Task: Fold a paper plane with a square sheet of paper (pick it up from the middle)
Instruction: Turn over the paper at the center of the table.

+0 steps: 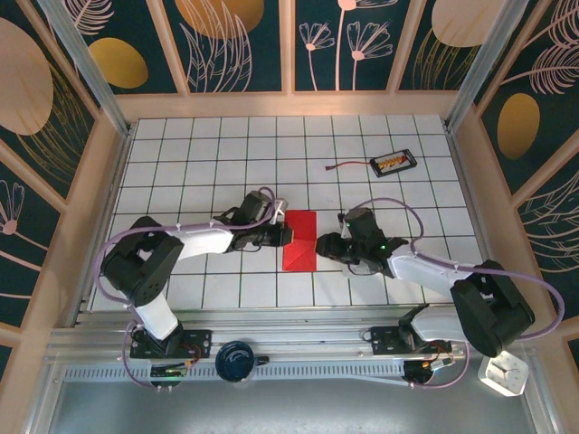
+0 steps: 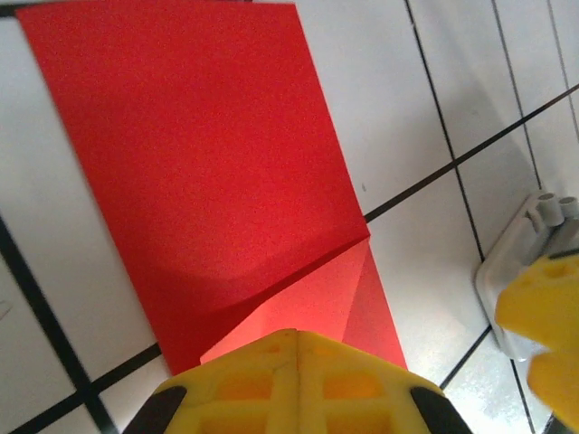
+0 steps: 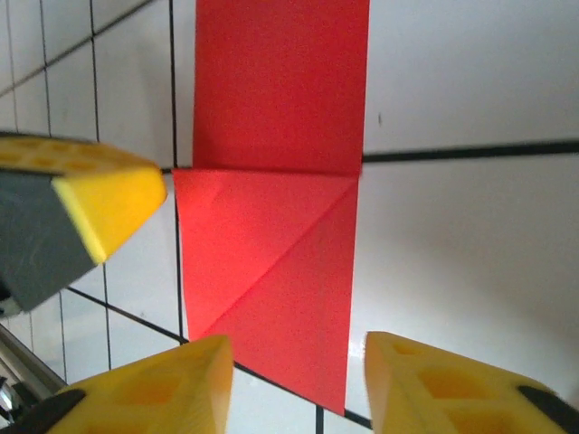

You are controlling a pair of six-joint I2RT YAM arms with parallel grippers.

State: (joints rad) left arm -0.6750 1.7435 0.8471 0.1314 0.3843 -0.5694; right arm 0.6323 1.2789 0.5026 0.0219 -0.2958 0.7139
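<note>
White-tiled desk (image 1: 199, 172) inside a patterned enclosure: the red sheet is early in its folding, no plane yet.
The square sheet of paper (image 1: 299, 240) lies flat at the desk's middle between the two arms, doubled into a narrow strip with one corner turned in along a diagonal crease. The left gripper (image 1: 289, 234) is closed, its tips over that folded corner; whether any paper is pinched cannot be told. The right gripper (image 1: 321, 244) stands partly open at the opposite edge, holding nothing. By this showing the nose is barely begun, and the matching corner and wing folds remain.
</note>
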